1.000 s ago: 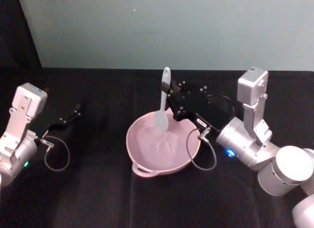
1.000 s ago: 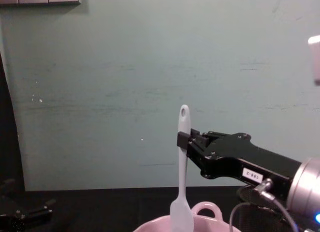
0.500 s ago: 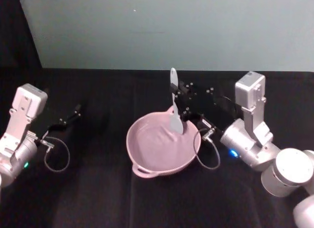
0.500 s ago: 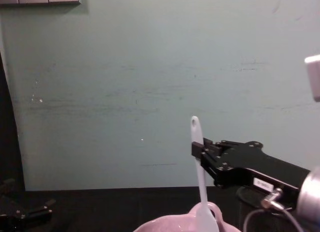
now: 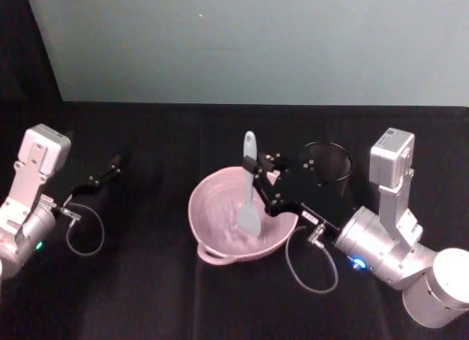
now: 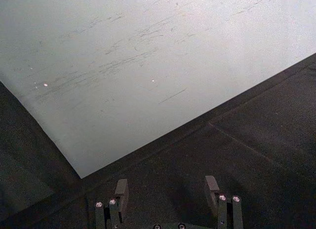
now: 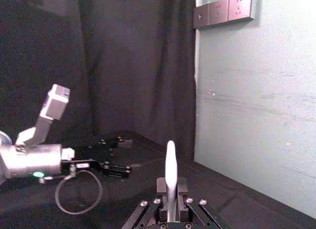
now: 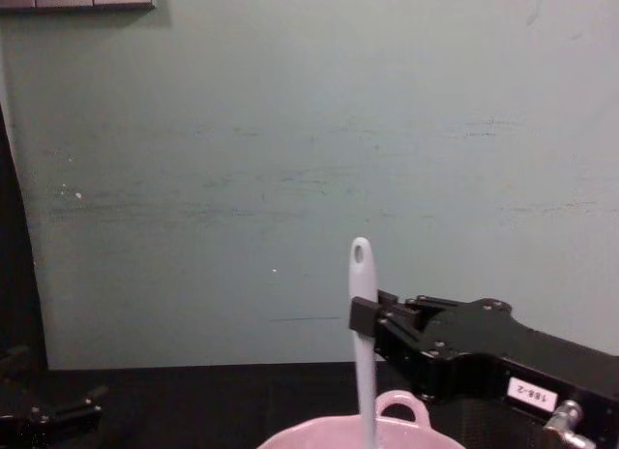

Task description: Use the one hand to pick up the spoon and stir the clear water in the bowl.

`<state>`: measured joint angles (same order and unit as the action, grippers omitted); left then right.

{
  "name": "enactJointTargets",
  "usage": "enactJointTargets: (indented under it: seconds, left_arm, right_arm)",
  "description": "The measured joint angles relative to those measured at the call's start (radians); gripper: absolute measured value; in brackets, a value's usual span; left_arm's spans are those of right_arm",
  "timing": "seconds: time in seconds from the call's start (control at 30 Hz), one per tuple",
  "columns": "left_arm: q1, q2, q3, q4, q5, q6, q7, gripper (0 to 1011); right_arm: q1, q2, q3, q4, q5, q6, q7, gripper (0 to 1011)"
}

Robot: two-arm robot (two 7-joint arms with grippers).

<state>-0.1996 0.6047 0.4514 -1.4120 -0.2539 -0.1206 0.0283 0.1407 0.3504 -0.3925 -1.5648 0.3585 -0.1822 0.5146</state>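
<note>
The pale pink bowl [image 5: 207,205] sits at the middle of the black table, one loop handle [image 5: 213,256] toward me and another [image 8: 400,406] at its far rim. My right gripper [image 5: 256,166] is shut on the handle of the white spoon [image 5: 249,186]. The spoon stands nearly upright [image 8: 362,318], with its head down inside the bowl near the middle. In the right wrist view the spoon's handle [image 7: 171,166] sticks up from between the shut fingers. My left gripper [image 5: 108,169] is parked open at the table's left, well clear of the bowl, its fingers [image 6: 121,188] spread over bare cloth.
A black wire-mesh cup [image 5: 327,163] stands just behind and right of the bowl, close to the right arm's wrist. A loose cable loop [image 5: 86,234] hangs from the left wrist. A pale wall [image 8: 290,159] rises behind the table.
The right gripper has carried the spoon from the bowl's far right rim toward me and left, and lower into the bowl. The mesh cup is now uncovered. The left arm stayed put.
</note>
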Motion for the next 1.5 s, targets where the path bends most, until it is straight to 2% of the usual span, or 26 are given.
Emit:
enactJointTargets:
  seconds: [0.17, 0.37, 0.6, 0.8, 0.9, 1.1, 1.27, 1.5]
  left_arm:
    - [0.000, 0.000, 0.000, 0.000, 0.000, 0.000, 0.000, 1011]
    - [0.000, 0.000, 0.000, 0.000, 0.000, 0.000, 0.000, 1011]
    - [0.000, 0.000, 0.000, 0.000, 0.000, 0.000, 0.000, 1011]
    - [0.000, 0.000, 0.000, 0.000, 0.000, 0.000, 0.000, 1011]
    - [0.000, 0.000, 0.000, 0.000, 0.000, 0.000, 0.000, 1011]
    - [0.000, 0.000, 0.000, 0.000, 0.000, 0.000, 0.000, 1011]
    - [0.000, 0.000, 0.000, 0.000, 0.000, 0.000, 0.000, 1011]
    - [0.000, 0.000, 0.000, 0.000, 0.000, 0.000, 0.000, 1011]
  right_arm:
    - [0.011, -0.017, -0.023, 0.007, 0.018, 0.004, 0.004, 123]
    - [0.051, -0.066, -0.051, 0.066, 0.006, -0.012, -0.020, 123]
    - [0.117, -0.135, -0.058, 0.184, -0.068, -0.092, -0.081, 123]
    - [0.157, -0.163, -0.027, 0.258, -0.118, -0.137, -0.128, 123]
    - [0.161, -0.161, -0.012, 0.264, -0.123, -0.141, -0.129, 123]
    - [0.142, -0.128, 0.023, 0.236, -0.125, -0.151, -0.112, 123]
    - [0.102, -0.091, 0.040, 0.190, -0.100, -0.143, -0.075, 124]
    - [0.010, -0.036, 0.051, 0.073, -0.019, -0.093, -0.011, 123]
